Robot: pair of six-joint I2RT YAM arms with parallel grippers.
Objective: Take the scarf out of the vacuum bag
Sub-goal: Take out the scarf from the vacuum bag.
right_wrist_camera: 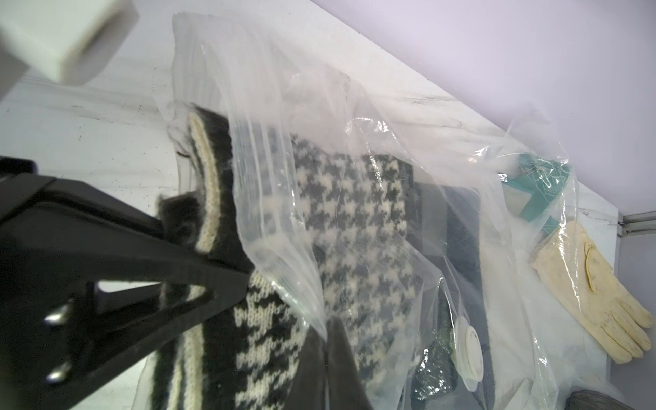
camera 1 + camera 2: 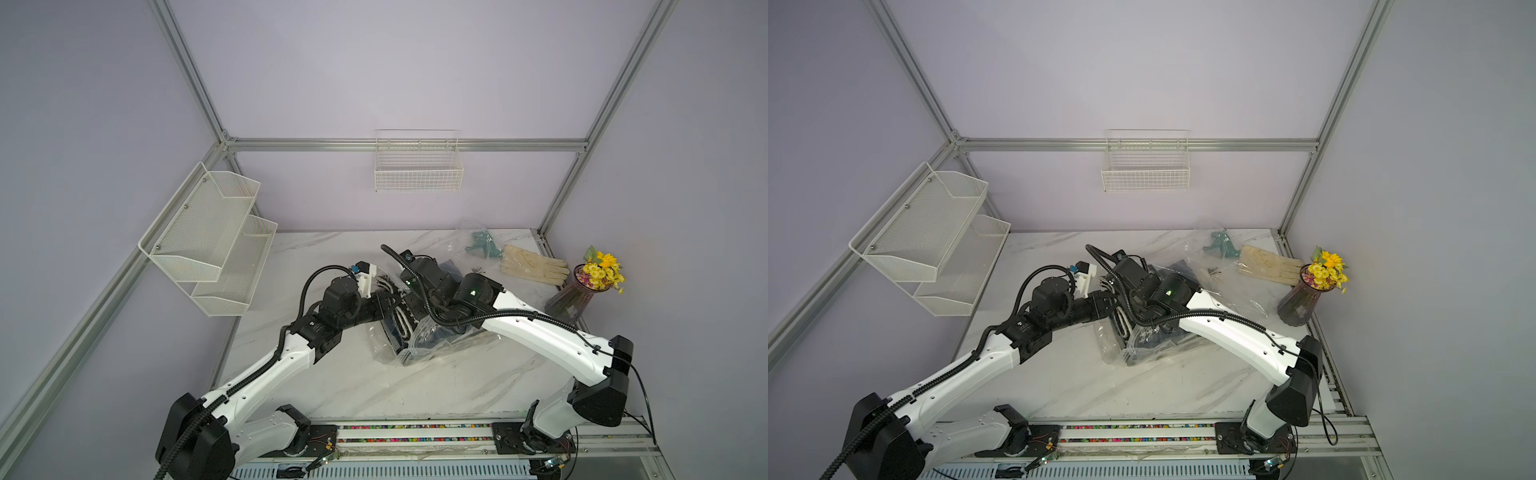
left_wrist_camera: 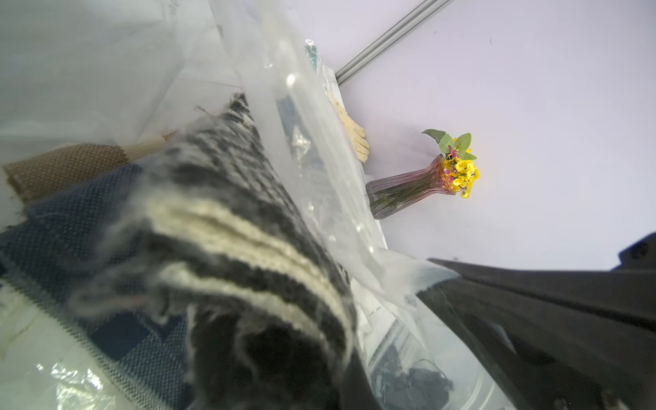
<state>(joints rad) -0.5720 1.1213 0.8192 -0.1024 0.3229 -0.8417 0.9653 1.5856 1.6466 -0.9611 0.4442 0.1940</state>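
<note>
Knitted black-and-cream wool, the scarf (image 1: 355, 220) shows a houndstooth middle and a fuzzy, cream-striped edge; that edge pokes out of the mouth of the vacuum bag (image 1: 269, 88) and sits clamped between the narrow jaws of the left gripper (image 1: 213, 255); the right gripper (image 1: 324, 337), closed tight just beside it, pinches the crinkly clear plastic's lip; the round white valve cap (image 1: 470, 355) lies beyond its fingertips.

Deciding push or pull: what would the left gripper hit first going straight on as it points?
The scarf: the left gripper looks shut on its edge, pointing into the vacuum bag, so more folded scarf probably lies ahead.
</note>
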